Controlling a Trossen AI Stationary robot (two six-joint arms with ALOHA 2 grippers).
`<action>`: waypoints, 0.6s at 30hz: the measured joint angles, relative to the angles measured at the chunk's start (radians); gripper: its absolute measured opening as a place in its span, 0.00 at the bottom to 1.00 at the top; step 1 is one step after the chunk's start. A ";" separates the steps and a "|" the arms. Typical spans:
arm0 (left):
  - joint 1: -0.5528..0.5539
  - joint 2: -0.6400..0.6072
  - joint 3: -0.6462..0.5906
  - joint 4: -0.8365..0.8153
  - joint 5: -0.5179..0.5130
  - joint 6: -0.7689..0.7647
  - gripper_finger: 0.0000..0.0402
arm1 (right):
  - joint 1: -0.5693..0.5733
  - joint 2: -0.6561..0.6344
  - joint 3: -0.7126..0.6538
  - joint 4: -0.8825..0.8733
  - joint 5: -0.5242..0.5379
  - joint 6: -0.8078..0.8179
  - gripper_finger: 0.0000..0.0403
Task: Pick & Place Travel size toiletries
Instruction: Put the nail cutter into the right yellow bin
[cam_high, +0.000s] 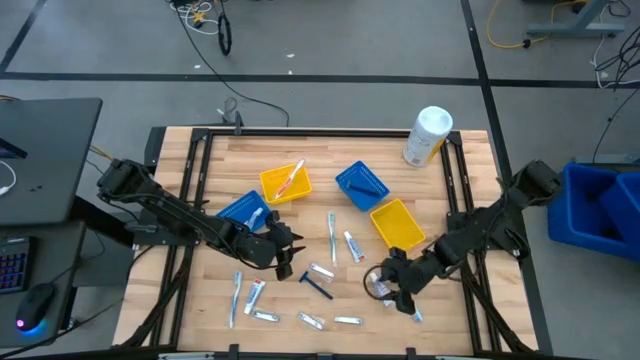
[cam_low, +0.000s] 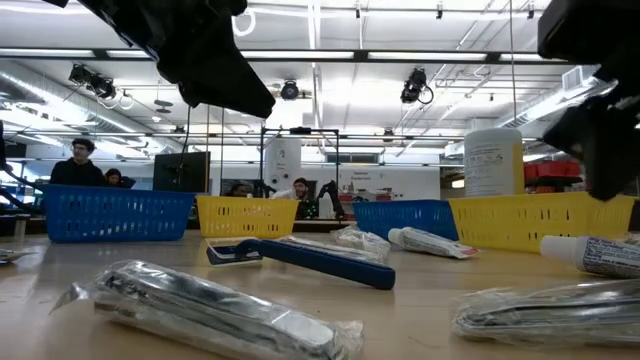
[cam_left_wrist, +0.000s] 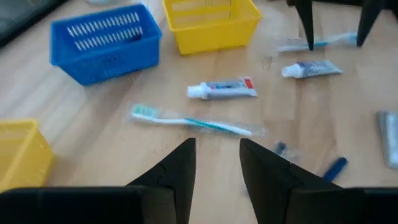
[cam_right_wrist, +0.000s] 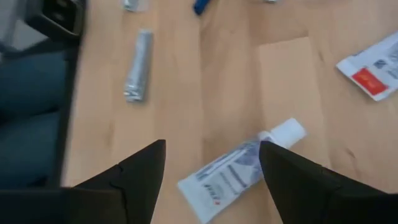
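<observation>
Right pincer poised low right of the bench's middle, toward the front, fingers spread wide and empty, straddling a small toothpaste tube lying flat on the wood; probably lined up so for a grab. Left pincer hung over the middle of the bench beside a blue basket, fingers partly apart with nothing between them, aimed toward a wrapped toothbrush and another toothpaste tube. Remaining toiletries scattered toward the front edge: a dark blue razor, more tubes and brushes. One red toothbrush already lay in a yellow basket; baskets grouped mid-bench, presumably as drop spots.

Seen from above: the whole spread and both arms. Seen best from the right wrist: the tube lying just beyond the gap between the fingers. From table height: razor and wrapped items close up, pincers mostly cut off.
</observation>
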 joint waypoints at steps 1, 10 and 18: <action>0.000 -0.002 0.005 -0.005 -0.015 0.010 0.33 | 0.005 0.011 0.000 0.000 0.019 -0.001 0.67; 0.001 -0.116 0.028 -0.022 0.063 0.073 0.33 | 0.019 0.050 0.000 -0.015 0.072 -0.008 0.62; -0.001 -0.124 0.029 -0.049 0.073 0.058 0.33 | 0.025 0.059 0.000 -0.025 0.071 -0.009 0.67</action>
